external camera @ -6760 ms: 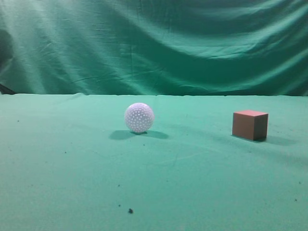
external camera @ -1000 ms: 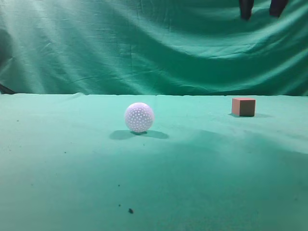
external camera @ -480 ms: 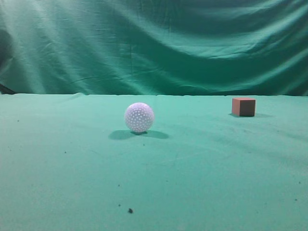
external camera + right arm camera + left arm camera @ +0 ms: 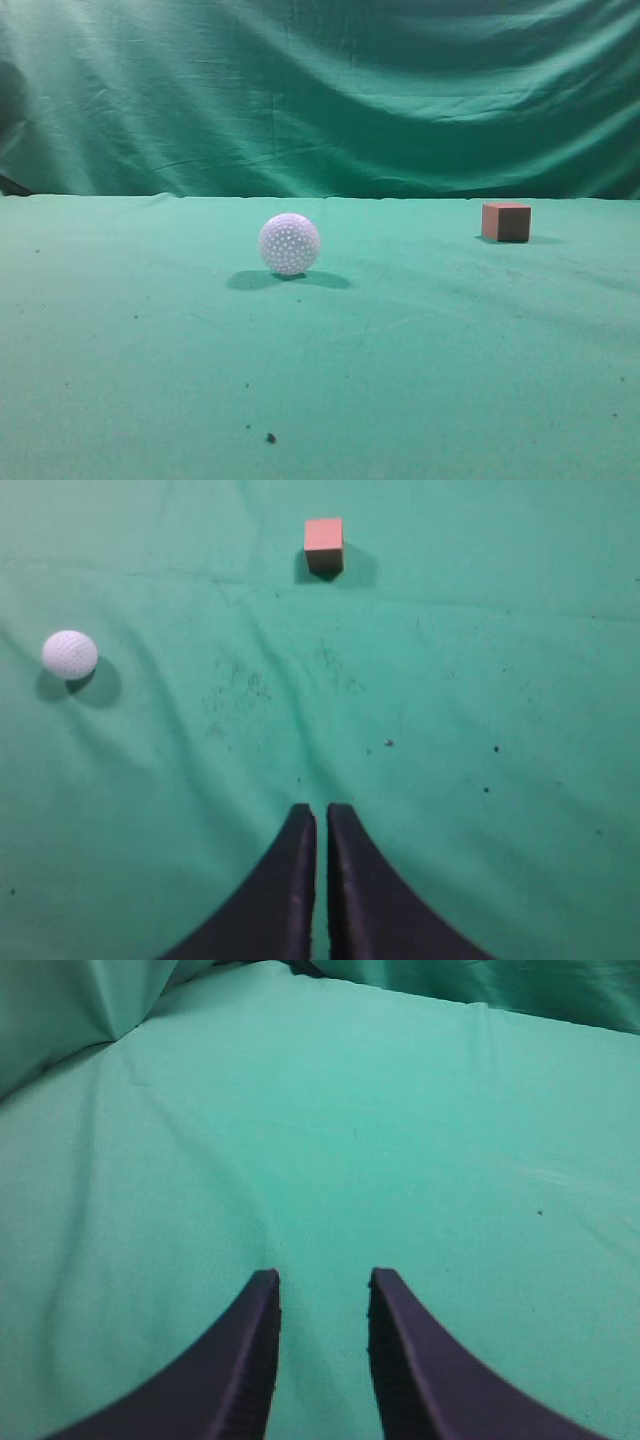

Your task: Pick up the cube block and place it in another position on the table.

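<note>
The cube block (image 4: 506, 221) sits on the green table (image 4: 420, 360) at the far right, near the back edge. It also shows in the right wrist view (image 4: 323, 542), far ahead of my right gripper (image 4: 321, 808), which is shut and empty, high above the cloth. My left gripper (image 4: 322, 1276) is open and empty over bare cloth. Neither gripper shows in the exterior view.
A white dimpled ball (image 4: 289, 244) rests mid-table, left of the cube, and shows in the right wrist view (image 4: 69, 654). A draped green backdrop (image 4: 320, 90) hangs behind the table. A small dark speck (image 4: 271, 437) lies on the near cloth.
Earlier the dark fingertips of a gripper showed at the top right above the cube; they have risen out of the exterior view. The cube sits farther back than 6.8 s ago.
</note>
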Motion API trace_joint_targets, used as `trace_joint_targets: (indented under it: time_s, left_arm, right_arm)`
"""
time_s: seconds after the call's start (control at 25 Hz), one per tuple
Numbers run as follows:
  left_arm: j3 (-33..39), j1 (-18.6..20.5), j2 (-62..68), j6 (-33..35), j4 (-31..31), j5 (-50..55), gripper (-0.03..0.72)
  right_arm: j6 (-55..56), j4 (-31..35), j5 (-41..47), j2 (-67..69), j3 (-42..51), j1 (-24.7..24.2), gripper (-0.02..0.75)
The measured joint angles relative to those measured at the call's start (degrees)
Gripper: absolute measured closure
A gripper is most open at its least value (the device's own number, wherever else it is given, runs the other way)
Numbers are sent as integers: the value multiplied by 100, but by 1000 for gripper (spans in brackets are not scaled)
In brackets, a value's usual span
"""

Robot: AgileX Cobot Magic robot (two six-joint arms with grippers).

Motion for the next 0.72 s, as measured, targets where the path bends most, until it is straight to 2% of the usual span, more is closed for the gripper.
trace_joint_targets:
  time_s: [0.28, 0.44, 0.56, 0.72]
  left_arm:
    - [0, 0, 0, 0, 0, 0, 453]
    - [0, 0, 0, 0, 0, 0, 453]
    - [0, 0, 0, 0, 0, 0, 453]
    - [0, 0, 0, 0, 0, 0, 453]
  right_arm:
    - [-202, -155, 791, -488, 10, 0, 738]
    - [-248, -168, 909, -548, 10, 0, 738]
    - [-402, -224, 361, -834, 113, -8, 738]
    - [-808, -71, -1161, -1603, 796, -316, 738]
